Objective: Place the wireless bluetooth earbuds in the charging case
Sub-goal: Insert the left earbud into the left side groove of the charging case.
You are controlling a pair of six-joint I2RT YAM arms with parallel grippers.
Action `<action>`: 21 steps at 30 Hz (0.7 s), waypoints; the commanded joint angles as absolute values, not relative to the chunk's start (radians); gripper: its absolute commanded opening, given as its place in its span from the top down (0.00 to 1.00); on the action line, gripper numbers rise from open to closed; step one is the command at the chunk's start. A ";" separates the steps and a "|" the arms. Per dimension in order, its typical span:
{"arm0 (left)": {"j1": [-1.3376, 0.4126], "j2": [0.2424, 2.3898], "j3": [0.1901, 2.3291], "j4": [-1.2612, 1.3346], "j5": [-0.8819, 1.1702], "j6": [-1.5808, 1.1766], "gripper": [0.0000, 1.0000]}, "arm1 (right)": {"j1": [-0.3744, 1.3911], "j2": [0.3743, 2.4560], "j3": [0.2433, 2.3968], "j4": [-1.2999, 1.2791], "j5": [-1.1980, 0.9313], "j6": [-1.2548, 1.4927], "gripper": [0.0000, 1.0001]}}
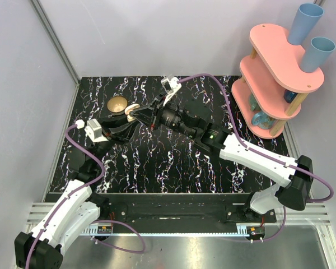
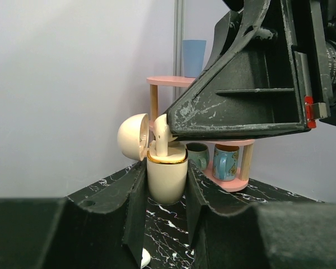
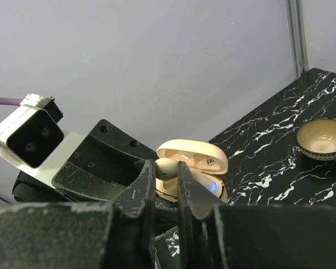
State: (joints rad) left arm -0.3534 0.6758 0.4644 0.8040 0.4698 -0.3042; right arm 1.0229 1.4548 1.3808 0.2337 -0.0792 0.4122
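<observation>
Up above the table (image 1: 173,162), both arms meet at the far left, just beside the brass bowl (image 1: 117,104); the left gripper (image 1: 126,116) has the charging case (image 1: 131,109), and the right gripper (image 1: 141,114) noses in against it from the right.

From the left wrist, it all sharpens; the left fingers are clamped tight on the case's lower half, holding it upright with the lid (image 2: 133,137) flung back; an earbud (image 2: 162,136) sits at the mouth, stem down, not fully home by my reckoning.

From the right wrist, the right jaws are pinched shut on that same earbud, the open case right behind them.

So this is the seating step; the next move calls for a straight, gentle push down into the socket, then a release without tipping the case; whether the other bud is already in, I cannot tell.
</observation>
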 commanded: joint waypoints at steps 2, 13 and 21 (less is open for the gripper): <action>-0.356 0.669 0.491 0.905 0.446 -0.307 1.00 | 1.037 1.439 1.367 0.199 -0.091 0.380 1.00; -0.356 0.658 0.485 0.890 0.449 -0.304 1.00 | 1.037 1.448 1.411 0.198 -0.089 0.383 0.65; -0.356 0.655 0.476 0.877 0.449 -0.302 1.00 | 1.037 1.450 1.442 0.227 -0.115 0.376 0.48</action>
